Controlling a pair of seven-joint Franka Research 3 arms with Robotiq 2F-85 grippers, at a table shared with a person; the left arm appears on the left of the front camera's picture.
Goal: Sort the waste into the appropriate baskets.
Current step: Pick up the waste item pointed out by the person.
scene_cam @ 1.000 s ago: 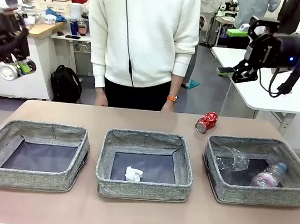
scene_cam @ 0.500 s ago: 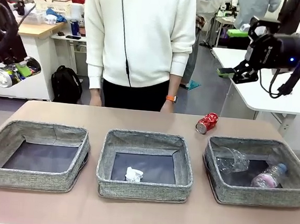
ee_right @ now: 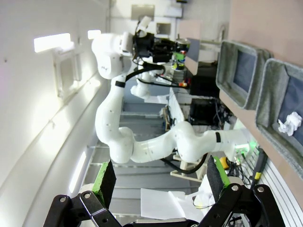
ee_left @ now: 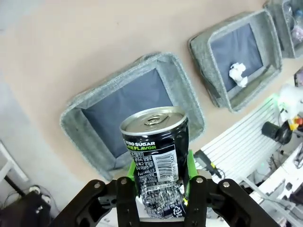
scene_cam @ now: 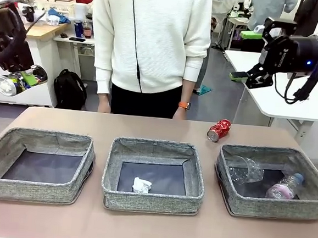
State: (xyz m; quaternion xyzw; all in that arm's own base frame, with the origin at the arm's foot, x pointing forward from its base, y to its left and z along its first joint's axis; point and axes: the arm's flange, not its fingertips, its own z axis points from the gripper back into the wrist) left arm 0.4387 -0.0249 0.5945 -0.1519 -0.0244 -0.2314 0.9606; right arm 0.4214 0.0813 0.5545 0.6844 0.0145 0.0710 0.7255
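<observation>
Left wrist view: my left claw (ee_left: 160, 177) grips the dark can (ee_left: 155, 142); my right claw (ee_right: 160, 182) gapes wide, empty.

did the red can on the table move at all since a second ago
No. The crushed red can lies in the same spot, just beyond the far left corner of the right basket.
</observation>
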